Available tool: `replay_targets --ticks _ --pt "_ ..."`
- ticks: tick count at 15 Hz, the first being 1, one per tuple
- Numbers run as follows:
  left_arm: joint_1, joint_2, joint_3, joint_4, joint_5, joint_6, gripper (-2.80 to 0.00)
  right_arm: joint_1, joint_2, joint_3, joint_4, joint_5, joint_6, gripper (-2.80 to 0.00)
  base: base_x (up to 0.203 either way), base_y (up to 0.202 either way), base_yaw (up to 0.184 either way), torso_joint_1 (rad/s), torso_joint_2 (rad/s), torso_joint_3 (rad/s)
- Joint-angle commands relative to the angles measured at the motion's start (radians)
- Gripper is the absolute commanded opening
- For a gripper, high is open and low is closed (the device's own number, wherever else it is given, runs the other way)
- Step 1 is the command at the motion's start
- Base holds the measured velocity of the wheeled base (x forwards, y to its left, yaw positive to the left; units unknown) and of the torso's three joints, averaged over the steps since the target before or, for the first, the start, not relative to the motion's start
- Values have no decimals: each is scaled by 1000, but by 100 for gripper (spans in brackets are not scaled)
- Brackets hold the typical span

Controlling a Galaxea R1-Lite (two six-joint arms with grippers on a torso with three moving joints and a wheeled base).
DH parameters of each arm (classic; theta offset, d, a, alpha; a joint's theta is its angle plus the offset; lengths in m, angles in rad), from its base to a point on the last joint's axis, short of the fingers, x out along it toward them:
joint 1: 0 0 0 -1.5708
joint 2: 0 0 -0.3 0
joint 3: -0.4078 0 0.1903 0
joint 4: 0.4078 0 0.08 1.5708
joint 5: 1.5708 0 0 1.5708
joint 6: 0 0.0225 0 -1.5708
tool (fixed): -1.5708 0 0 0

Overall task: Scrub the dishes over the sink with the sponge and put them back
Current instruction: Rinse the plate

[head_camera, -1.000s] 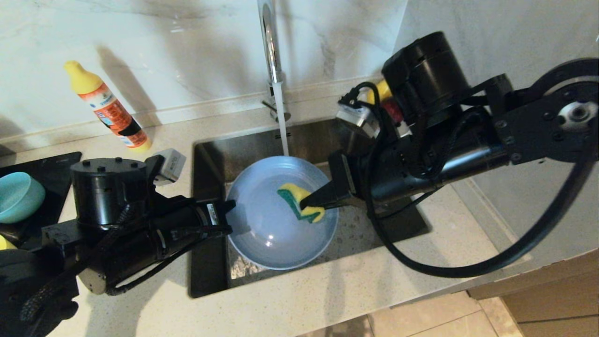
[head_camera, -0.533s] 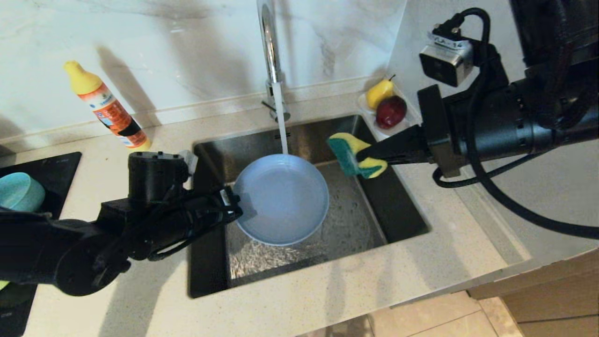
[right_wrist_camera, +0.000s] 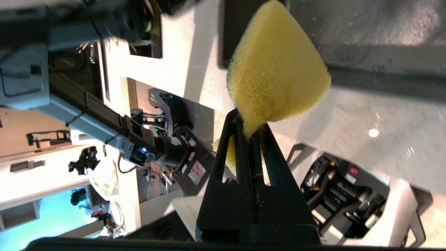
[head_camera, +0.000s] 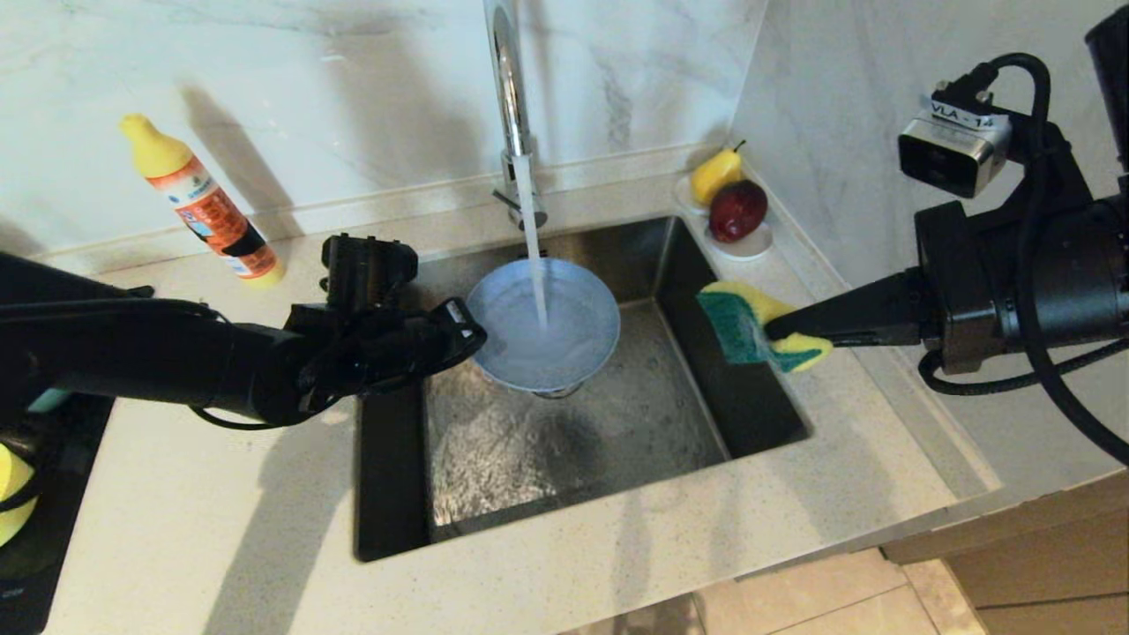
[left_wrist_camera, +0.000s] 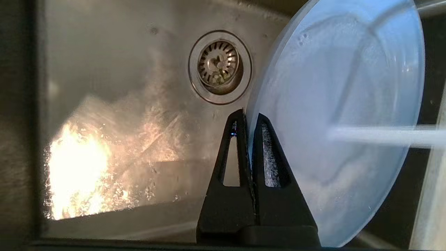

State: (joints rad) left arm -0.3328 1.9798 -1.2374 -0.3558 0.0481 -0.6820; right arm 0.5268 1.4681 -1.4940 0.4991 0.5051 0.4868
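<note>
Speckled stone forms the surface (head_camera: pixel 220 494), into which the steel sink (head_camera: pixel 573 441) is set. Inside it, under the running tap (head_camera: pixel 510 97), the grey-blue plate (head_camera: pixel 542 322) is held tilted by its rim, clenched in the left pincer (head_camera: pixel 463 335) — the stream lands on its inner face. Over the sink's right edge the sponge (head_camera: pixel 750 335) is pinched and folded in the right pincer (head_camera: pixel 776 333), well apart from the plate. Rinsing appears to be the step in hand. It would be done best if the tilt is kept so water sheets off toward the drain (left_wrist_camera: pixel 219 66), and if the rim grip is not loosened — a wet plate is likely to slip.
</note>
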Motion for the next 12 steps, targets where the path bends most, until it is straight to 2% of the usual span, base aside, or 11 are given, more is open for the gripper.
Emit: replay_targets --ticks 1,3,5,7,10,12 --pt "1 55 -82 57 -27 -13 -280 -8 -33 49 2 4 -1 -280 0 0 0 0 0 0" --pt "0 57 -75 72 -79 -24 -280 -8 -41 68 1 4 -2 -280 0 0 0 0 0 0" --pt "-2 57 -76 75 -117 -71 -280 -8 -49 81 1 4 -2 -280 0 0 0 0 0 0" --pt "-2 51 -76 77 -163 -79 -280 -8 -58 92 -11 4 -2 -280 0 0 0 0 0 0" --pt "-11 50 -71 82 -174 -80 -280 -8 -69 141 -60 2 -1 -280 0 0 0 0 0 0" --pt "-12 47 -71 132 -175 -77 -280 -8 -72 155 -79 1 1 -280 0 0 0 0 0 0"
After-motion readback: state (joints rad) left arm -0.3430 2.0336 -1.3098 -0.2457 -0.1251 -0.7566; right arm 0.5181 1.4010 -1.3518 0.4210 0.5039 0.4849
